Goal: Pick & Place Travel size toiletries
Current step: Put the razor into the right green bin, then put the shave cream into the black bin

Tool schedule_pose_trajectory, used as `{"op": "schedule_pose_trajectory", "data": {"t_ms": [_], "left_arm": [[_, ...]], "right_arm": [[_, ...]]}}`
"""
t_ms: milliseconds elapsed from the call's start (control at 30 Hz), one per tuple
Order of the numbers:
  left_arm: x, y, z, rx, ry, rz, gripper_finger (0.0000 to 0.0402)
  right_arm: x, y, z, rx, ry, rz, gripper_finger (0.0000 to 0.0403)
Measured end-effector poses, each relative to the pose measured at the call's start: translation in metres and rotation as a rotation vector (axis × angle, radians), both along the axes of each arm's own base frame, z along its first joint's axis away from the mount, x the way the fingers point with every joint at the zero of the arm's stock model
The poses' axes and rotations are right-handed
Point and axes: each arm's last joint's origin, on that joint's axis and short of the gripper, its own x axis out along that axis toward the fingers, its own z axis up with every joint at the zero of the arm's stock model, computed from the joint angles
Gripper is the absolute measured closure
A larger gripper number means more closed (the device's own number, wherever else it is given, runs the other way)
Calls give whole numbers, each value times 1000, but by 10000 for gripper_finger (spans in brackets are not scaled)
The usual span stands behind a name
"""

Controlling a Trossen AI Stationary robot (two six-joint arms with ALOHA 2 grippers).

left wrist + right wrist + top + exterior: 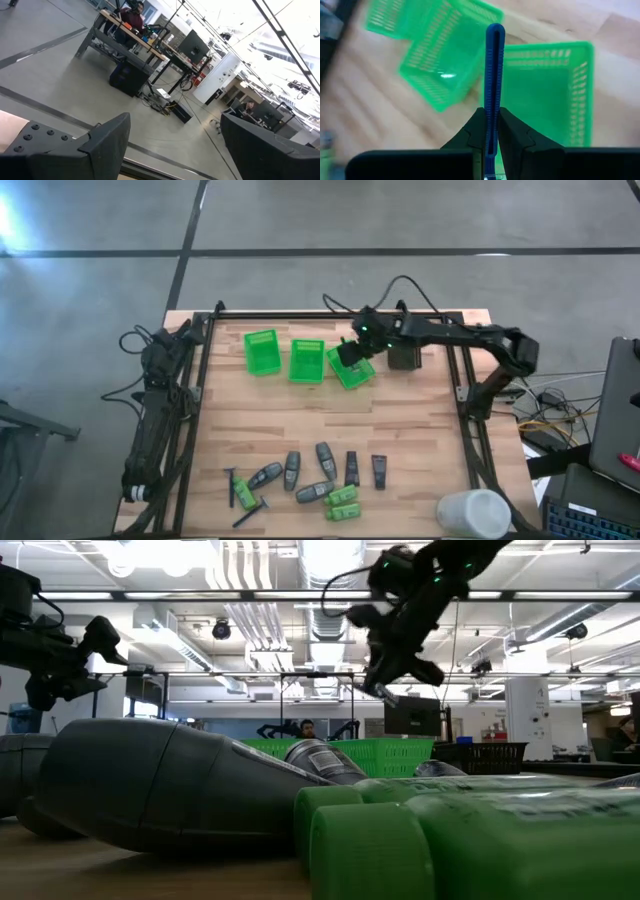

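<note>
Your right gripper is clamped tight on a thin blue stick, held above the rightmost green basket. Your left gripper waits at the table's left edge, fingers spread wide and empty. The other toiletries lie along the near edge.

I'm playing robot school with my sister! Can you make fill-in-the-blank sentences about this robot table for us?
1. The right gripper has its jaws shut on a thin ____ stick.
2. That gripper hangs above the green ____ at the table's far side.
3. The number of green baskets on the table is ____.
4. The left gripper, parked off to the side, has its jaws ____.

Missing words: blue; baskets; three; open
</note>
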Motion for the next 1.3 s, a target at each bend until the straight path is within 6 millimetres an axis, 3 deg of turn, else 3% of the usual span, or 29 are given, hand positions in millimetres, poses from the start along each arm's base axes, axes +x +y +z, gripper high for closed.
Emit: {"op": "schedule_pose_trajectory", "data": {"t_ms": [233, 400, 733, 1300], "left_arm": [[0, 0, 0, -1, 1, 0, 86], [0, 0, 0, -1, 1, 0, 86], [0, 0, 0, -3, 1, 1, 86], [0, 0, 0, -3, 1, 2, 86]], "right_arm": [[26, -13, -39, 22, 251, 102, 378], [40, -19, -34, -9, 227, 120, 378], [32, -16, -46, 61, 296, 111, 372], [33, -18, -40, 21, 259, 80, 193]]}}
